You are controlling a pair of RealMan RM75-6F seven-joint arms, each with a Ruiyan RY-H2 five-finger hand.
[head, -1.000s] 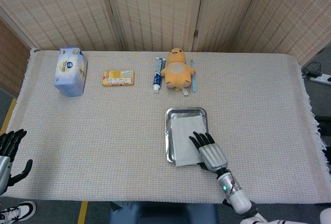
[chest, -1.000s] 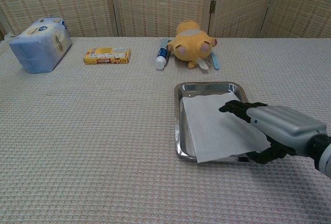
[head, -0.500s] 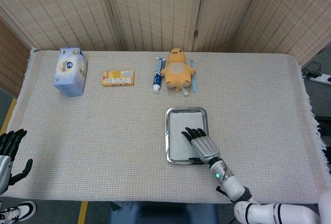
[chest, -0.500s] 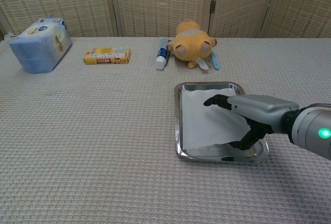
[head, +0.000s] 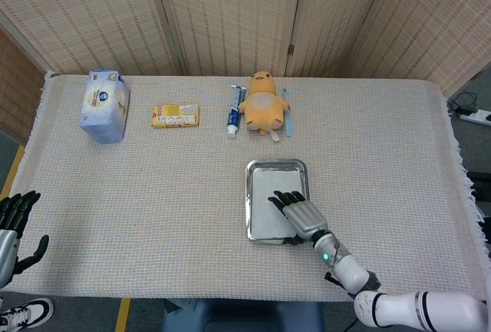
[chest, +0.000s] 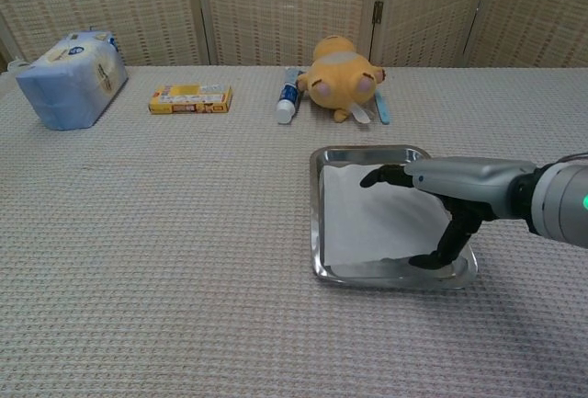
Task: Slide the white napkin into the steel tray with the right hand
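White napkin [chest: 372,219] inside steel tray [chest: 323,267], under right hand [chest: 439,188], seemingly touching

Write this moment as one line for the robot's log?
right hand: flat over white napkin | napkin: inside steel tray | left hand: idle at table edge

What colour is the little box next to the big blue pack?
The little box is yellow with some red, clearest in the chest view.

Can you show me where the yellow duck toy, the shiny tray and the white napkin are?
Duck toy [head: 263,110], head view, on its pale belly.
Tray [chest: 367,153], chest view, on its far rim.
Napkin [chest: 367,223], chest view, on its bare middle inside the tray.
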